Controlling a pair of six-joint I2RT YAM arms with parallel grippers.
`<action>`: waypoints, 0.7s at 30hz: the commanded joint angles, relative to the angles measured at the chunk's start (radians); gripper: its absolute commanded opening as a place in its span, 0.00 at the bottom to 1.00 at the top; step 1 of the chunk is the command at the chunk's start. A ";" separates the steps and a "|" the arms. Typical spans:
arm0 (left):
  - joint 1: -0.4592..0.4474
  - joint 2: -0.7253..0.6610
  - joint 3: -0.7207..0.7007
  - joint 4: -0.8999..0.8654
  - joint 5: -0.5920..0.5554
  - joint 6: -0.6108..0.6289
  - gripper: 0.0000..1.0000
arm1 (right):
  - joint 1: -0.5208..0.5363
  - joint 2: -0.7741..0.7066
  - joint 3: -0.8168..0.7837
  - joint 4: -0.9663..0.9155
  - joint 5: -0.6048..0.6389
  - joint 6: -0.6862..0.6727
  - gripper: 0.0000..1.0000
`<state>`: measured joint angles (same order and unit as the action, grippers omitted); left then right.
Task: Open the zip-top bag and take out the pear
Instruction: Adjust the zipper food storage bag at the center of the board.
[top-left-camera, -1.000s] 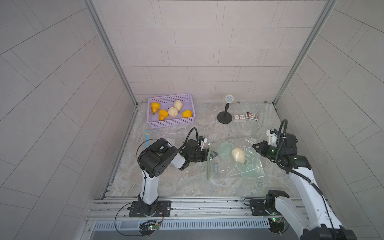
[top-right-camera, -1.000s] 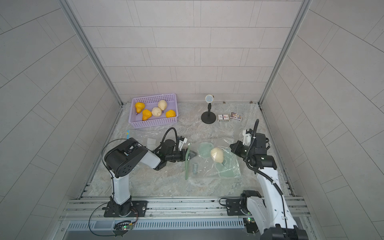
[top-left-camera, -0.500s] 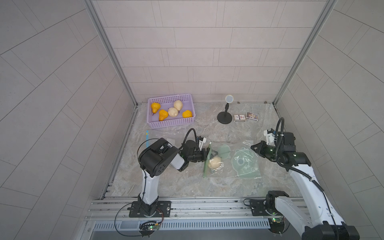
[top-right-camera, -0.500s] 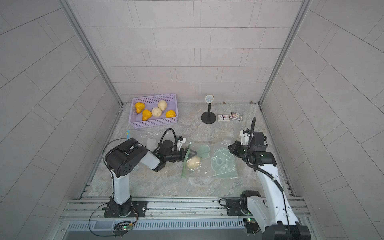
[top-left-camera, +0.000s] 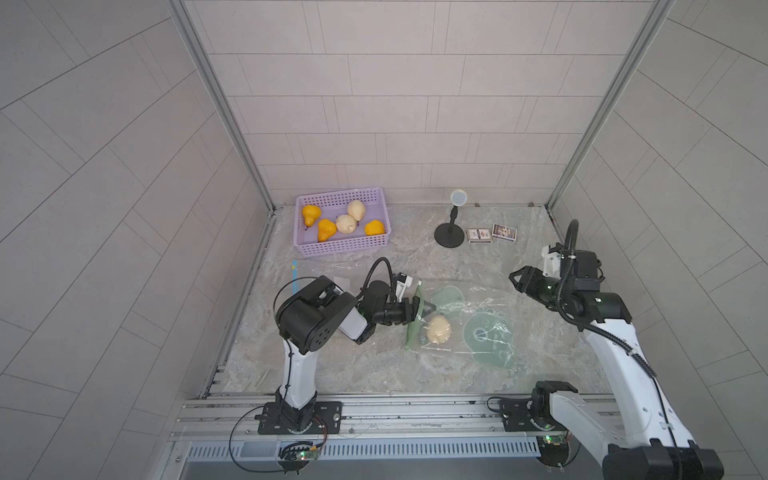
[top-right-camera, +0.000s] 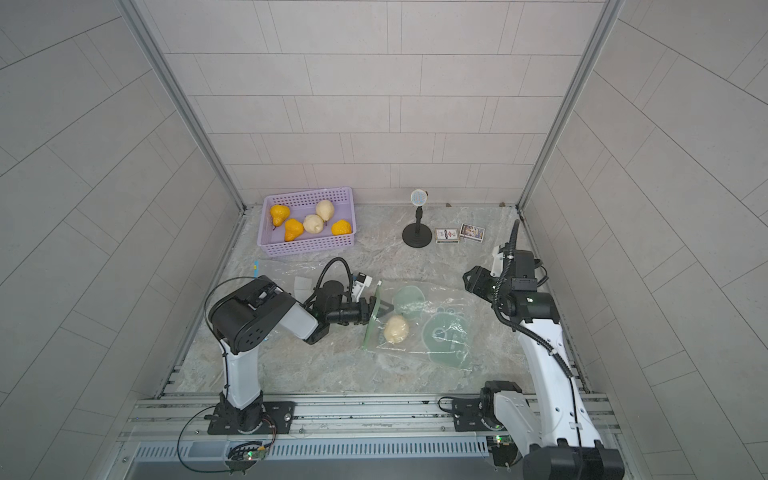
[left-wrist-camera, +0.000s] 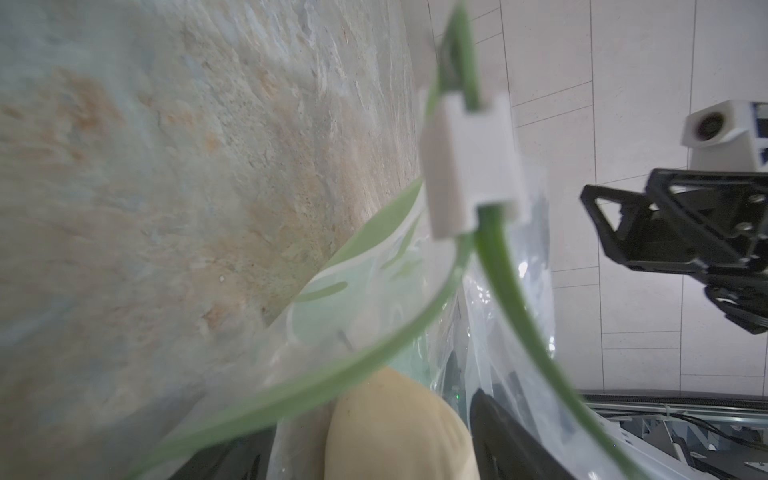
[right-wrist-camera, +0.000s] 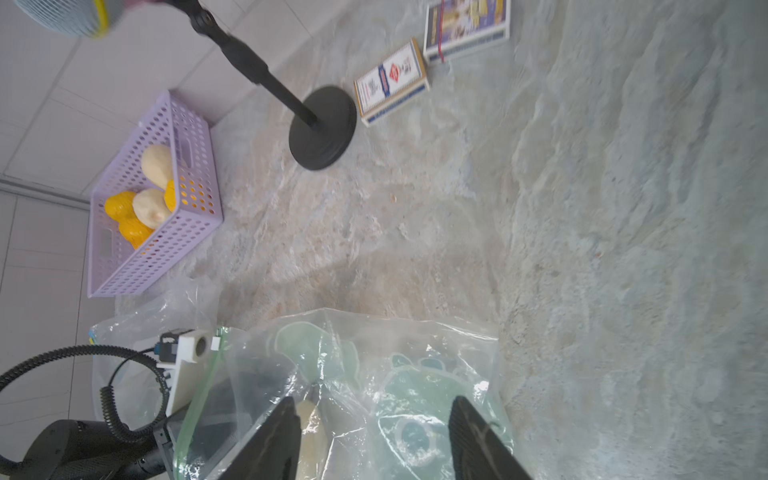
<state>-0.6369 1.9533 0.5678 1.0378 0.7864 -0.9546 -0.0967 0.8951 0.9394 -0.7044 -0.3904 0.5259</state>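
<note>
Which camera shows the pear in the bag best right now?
A top view: the pear shows whole, lying inside the zip-top bag near its open mouth. The left wrist view crops it at the frame edge; the right wrist view shows only a sliver through crumpled plastic.

The zip-top bag (top-left-camera: 482, 332) was glossy clear plastic, the basket (top-left-camera: 345, 247) perforated matt plastic, the tabletop (top-left-camera: 374, 365) veined stone.

Marble table (top-left-camera: 374, 365) bears basket (top-left-camera: 340, 250), bag (top-left-camera: 486, 336), stand (top-left-camera: 449, 240), boxes (top-left-camera: 479, 235).

Six pears (top-left-camera: 438, 328), two bags (top-left-camera: 490, 307), two small boxes (top-left-camera: 478, 235), one basket (top-left-camera: 340, 195), one microphone stand (top-left-camera: 449, 239).
</note>
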 joint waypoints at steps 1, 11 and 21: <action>-0.007 0.024 -0.062 -0.386 -0.021 0.100 0.84 | 0.006 -0.073 0.037 -0.097 -0.022 -0.032 0.60; -0.053 -0.118 -0.051 -0.609 -0.058 0.189 0.94 | 0.499 -0.113 -0.341 0.180 -0.033 0.282 0.49; -0.113 -0.108 -0.025 -0.628 -0.078 0.182 1.00 | 0.585 0.080 -0.537 0.521 -0.010 0.381 0.42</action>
<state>-0.7311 1.7790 0.5850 0.6575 0.7815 -0.7815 0.4805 0.9546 0.4194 -0.3305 -0.4309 0.8581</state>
